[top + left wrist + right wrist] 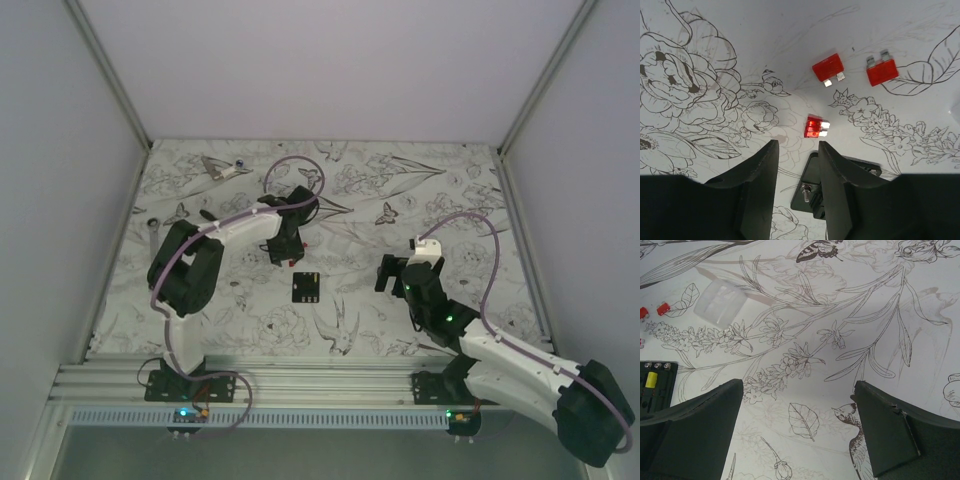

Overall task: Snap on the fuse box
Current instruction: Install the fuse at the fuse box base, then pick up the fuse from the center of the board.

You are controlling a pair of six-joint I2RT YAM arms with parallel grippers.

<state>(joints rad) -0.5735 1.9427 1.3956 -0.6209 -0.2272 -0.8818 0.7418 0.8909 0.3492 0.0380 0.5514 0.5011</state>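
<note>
The fuse box [305,288] is a small flat black square lying on the flower-printed mat between the two arms. In the left wrist view its black edge with a metal screw [812,190] shows just behind my fingertips. In the right wrist view it sits at the left edge [652,385] with a yellow fuse in it. My left gripper [283,255] [797,150] hovers just beyond the box, jaws apart and empty. My right gripper [392,272] [797,387] is wide open and empty to the right of the box. A translucent clear plastic cover [720,301] lies on the mat beyond the box.
Three loose red fuses [828,67] [882,71] [816,127] lie ahead of the left fingers; two show in the right wrist view [662,309]. A metal wrench [225,168] lies at the far left. Grey walls enclose the mat on three sides.
</note>
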